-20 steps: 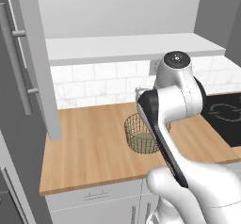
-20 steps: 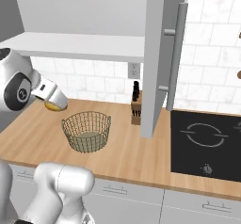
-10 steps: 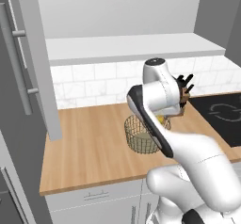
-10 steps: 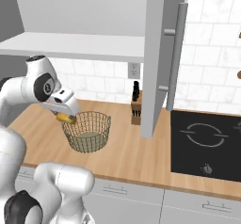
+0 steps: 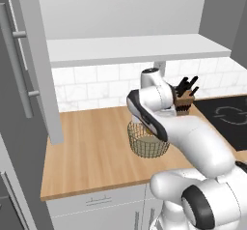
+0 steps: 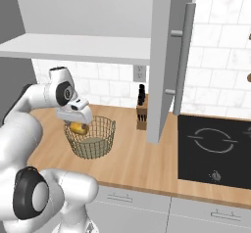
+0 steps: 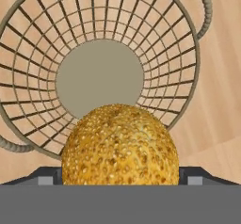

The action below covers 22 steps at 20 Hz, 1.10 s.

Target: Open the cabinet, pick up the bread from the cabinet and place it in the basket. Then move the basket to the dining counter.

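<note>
My gripper [image 6: 78, 124] has swung over from the left end of the counter in the last second and now hangs above the basket [image 6: 90, 138], jaws spread wide around the bread [image 7: 120, 145], which I'm holding between them. In the hand view the roll sits over the near rim, with the basket's flat base showing just beyond it, so I judge a small push forward would centre it before I let go. That leaves the drop and then the carry to the dining counter.

The basket stands mid-counter [image 5: 91, 151], nearer the front edge than the tiled wall. The knife block [image 5: 183, 98] stands behind it by the wall, the stove [image 6: 215, 149] well to the right. The open cabinet [image 6: 166, 56] door hangs between basket and stove, so lifting room lies leftward.
</note>
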Tool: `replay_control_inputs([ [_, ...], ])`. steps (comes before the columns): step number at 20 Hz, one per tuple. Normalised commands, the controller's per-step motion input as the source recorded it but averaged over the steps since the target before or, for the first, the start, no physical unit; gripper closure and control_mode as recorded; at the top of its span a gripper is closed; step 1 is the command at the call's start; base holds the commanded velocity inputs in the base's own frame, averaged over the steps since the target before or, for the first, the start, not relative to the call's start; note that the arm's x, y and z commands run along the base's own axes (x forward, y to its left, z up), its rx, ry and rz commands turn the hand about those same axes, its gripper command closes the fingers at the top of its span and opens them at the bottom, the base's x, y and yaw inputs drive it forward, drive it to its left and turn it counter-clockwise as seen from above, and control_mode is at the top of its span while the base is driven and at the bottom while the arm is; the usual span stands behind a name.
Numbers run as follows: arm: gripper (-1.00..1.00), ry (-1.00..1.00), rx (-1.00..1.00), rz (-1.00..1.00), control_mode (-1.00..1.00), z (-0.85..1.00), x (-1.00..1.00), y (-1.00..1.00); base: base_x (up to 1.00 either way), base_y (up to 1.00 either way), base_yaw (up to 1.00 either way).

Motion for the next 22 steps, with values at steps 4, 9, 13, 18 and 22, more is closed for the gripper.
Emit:
replay_control_inputs([
  [4,1.00,0.05,0.02,0.00,-1.00,-0.26,0.40,-0.09,0.00,0.00,0.00],
  [9,1.00,0.03,0.03,0.00,-1.00,-0.27,0.39,-0.08,0.00,0.00,0.00],
  [13,1.00,0.08,0.03,0.00,-1.00,-0.41,0.39,-0.06,0.00,0.00,0.00],
  [18,1.00,0.04,0.01,0.00,-1.00,-0.54,0.20,0.00,0.00,0.00,0.00],
  [22,1.00,0.00,0.01,0.01,-1.00,-0.46,0.18,-0.01,0.00,0.00,0.00],
])
